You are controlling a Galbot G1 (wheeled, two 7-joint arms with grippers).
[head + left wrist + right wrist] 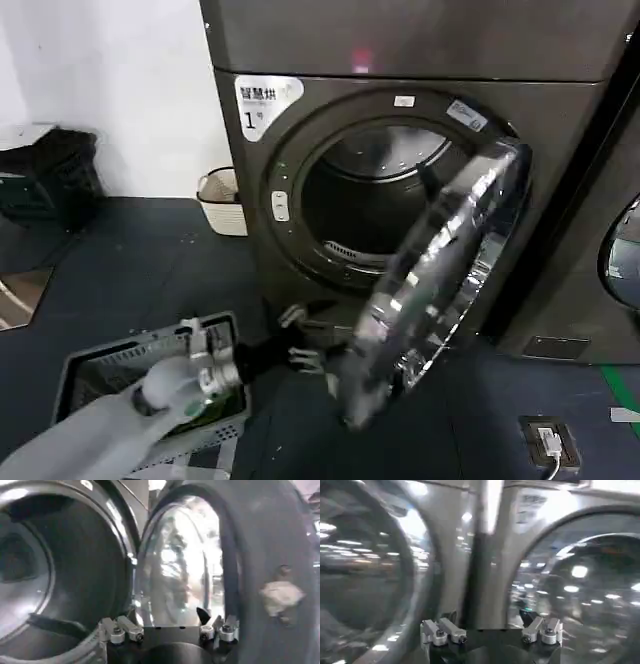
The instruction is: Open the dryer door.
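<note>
The dryer is dark grey-brown with a white "1" sticker at its top left. The dryer door, chrome-rimmed, stands swung out to the right, leaving the drum opening uncovered. My left gripper is low in front of the machine, just left of the door's lower free edge, open and holding nothing. In the left wrist view the left gripper faces the door's inner side, with the drum beside it. My right gripper is open, close to shiny machine fronts.
A grey laundry basket sits on the dark floor under my left arm. A white bin stands by the wall left of the dryer. A neighbouring machine is at the right. A floor socket lies at the front right.
</note>
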